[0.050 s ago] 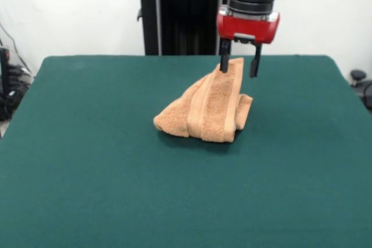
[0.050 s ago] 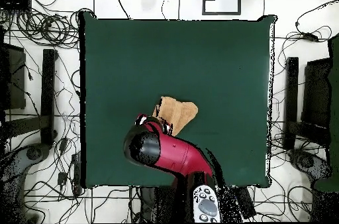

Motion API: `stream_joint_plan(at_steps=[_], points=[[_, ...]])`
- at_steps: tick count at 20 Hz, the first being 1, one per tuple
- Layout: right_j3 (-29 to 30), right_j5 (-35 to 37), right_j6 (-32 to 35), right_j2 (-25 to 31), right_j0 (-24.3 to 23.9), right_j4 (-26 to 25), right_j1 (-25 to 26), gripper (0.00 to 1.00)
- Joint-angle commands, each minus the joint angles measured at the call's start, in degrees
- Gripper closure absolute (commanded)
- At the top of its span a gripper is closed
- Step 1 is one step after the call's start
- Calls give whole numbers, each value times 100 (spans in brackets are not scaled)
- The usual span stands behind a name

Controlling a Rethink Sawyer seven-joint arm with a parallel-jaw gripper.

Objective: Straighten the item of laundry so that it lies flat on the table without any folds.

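The item of laundry [image 1: 212, 108] is an orange-tan towel, bunched into a tent-like heap a little past the middle of the green table [image 1: 87, 172]. Its band stripes run up the heap to a raised peak. My gripper [image 1: 239, 72] hangs right at that peak and is open. One black finger [image 1: 224, 59] overlaps the towel's top edge and the other stands clear to my left. In the overhead view the towel [image 2: 180, 112] sticks out from under the red arm [image 2: 165, 152], which hides the gripper and part of the cloth.
Green felt [image 2: 218, 62] spreads wide on every side of the towel. Cables and stands [image 2: 46, 89] lie on the floor around the table.
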Motion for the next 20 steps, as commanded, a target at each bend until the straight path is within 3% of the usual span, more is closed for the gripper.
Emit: stream_joint_plan(at_steps=[1, 6, 20], points=[[375, 606, 528, 739, -153, -210, -280, 0], [269, 86, 807, 694, 68, -211, 31, 0], [31, -268, 770, 701, 125, -280, 643, 0]])
